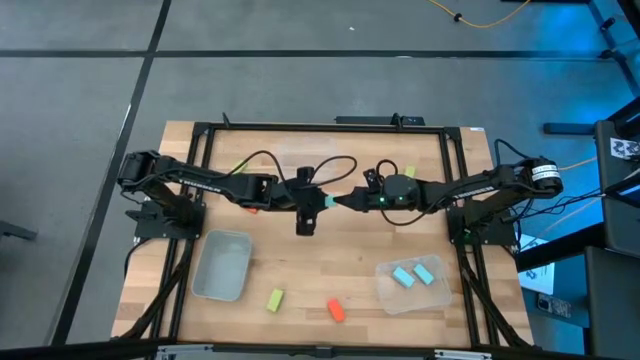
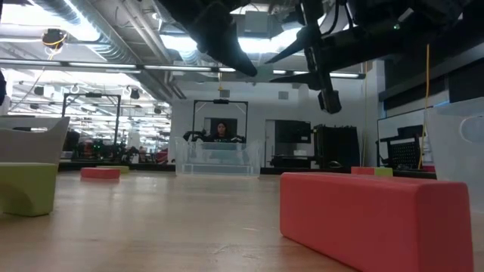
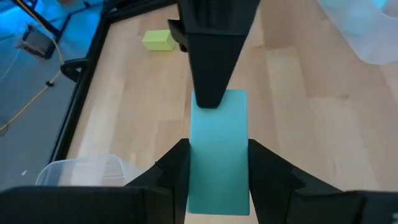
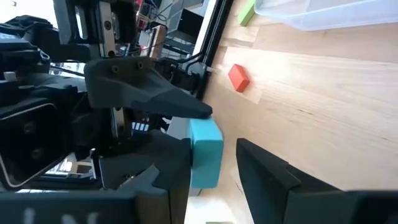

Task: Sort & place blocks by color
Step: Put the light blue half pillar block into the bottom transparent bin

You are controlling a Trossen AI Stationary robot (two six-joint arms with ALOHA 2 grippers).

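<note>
A light blue block (image 1: pixel 326 203) hangs over the table's middle, held by my left gripper (image 1: pixel 318 203), which reaches in from the left. In the left wrist view the block (image 3: pixel 217 143) sticks out ahead of my left gripper (image 3: pixel 217 149). My right gripper (image 1: pixel 342 201) comes from the right, rolled onto its side. It stands open around the block's far end (image 4: pixel 205 152), with table showing between the block and one finger (image 4: pixel 261 174). Whether the other finger (image 3: pixel 211 68), lying over the block's upper face, touches it I cannot tell. My left gripper pinches the light blue block's two long sides (image 3: pixel 194 180) between its two fingers, at the end nearer the left arm. The fingers come from the table's left, slanting down, and lie along the block. The block points toward the right arm, lifted clear of the table.
A grey bin (image 1: pixel 222 265) stands at the near left. A clear one at the near right holds two light blue blocks, and a third (image 2: pixel 219 159) stands at the far middle. A yellow-green block (image 1: pixel 275 299) and an orange-red one (image 1: pixel 336 310) lie near the front edge. More blocks (image 1: pixel 410 172) lie farther back.
</note>
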